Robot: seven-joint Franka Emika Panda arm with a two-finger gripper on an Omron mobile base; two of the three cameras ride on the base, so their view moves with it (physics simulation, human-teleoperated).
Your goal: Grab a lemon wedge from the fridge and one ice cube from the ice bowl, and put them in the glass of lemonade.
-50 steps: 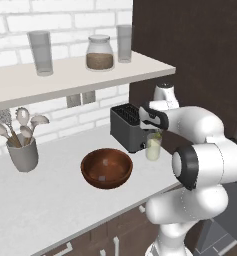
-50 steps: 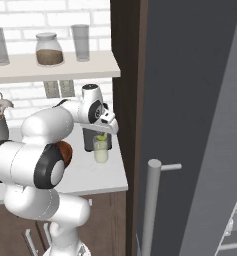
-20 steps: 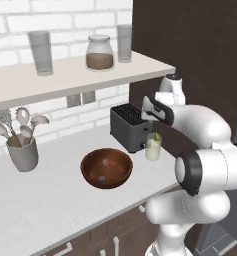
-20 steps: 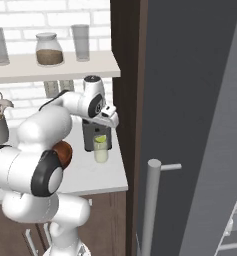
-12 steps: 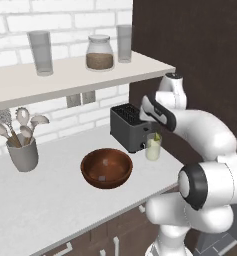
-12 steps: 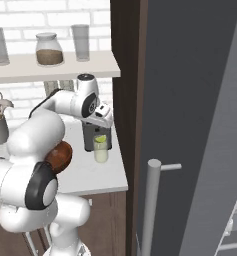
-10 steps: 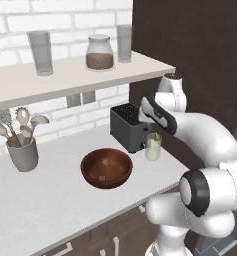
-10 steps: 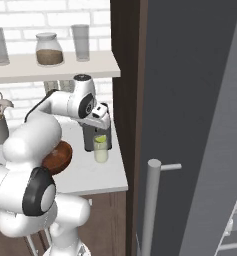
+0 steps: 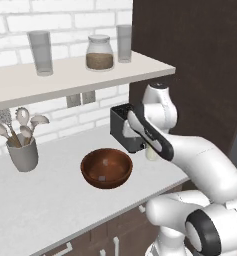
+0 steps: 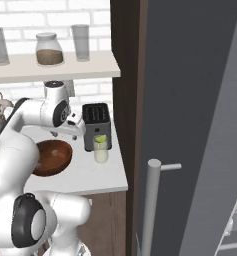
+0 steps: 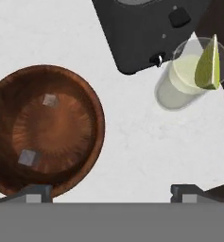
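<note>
The arm reaches forward over the counter (image 9: 50,200), elbow high, hand pointing straight down between the ice bowl (image 9: 106,167) and the black toaster (image 10: 96,120). The gripper (image 11: 111,191) hangs empty above the counter with its jaws spread wide. Two ice cubes (image 11: 29,157) lie in the bowl. The glass of lemonade (image 11: 182,78) stands just beside the toaster, a lemon wedge (image 11: 208,64) resting on its rim.
</note>
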